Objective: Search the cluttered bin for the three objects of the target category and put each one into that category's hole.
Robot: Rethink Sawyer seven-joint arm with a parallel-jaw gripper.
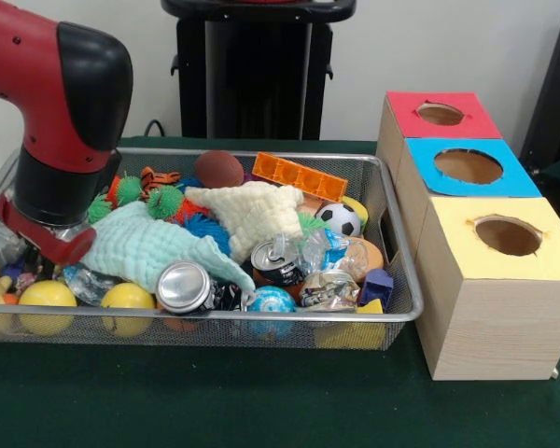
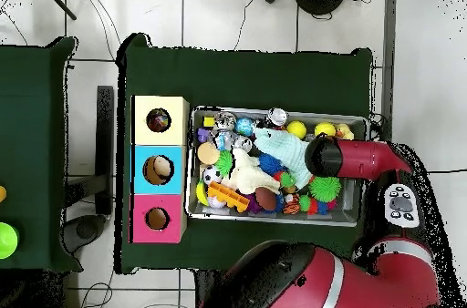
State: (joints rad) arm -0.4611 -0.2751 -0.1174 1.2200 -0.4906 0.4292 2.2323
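Observation:
The wire-mesh bin [image 1: 261, 317] is full of clutter. The mint-green knit cloth [image 1: 149, 245] lies at its left-centre, partly over a can. The cream knit cloth [image 1: 252, 210] lies in the middle, just behind it. Both also show in the overhead view: mint [image 2: 283, 148] and cream [image 2: 242, 172]. The polka-dot cloth is not in view. The yellow-faced hole [image 1: 509, 235] tops the nearest wooden box, right of the bin. My arm's wrist [image 1: 51, 233] hangs low over the bin's left end, beside the mint cloth's edge. The gripper below it is hidden in both views.
Two crushed cans [image 1: 185, 287] [image 1: 278, 261], two yellow balls [image 1: 47, 297] [image 1: 128, 299], a soccer ball [image 1: 339, 219], a brown ball [image 1: 218, 169] and an orange block [image 1: 301, 175] crowd the bin. The blue-faced hole [image 1: 469, 166] and the red-faced hole [image 1: 440, 114] lie behind the yellow one.

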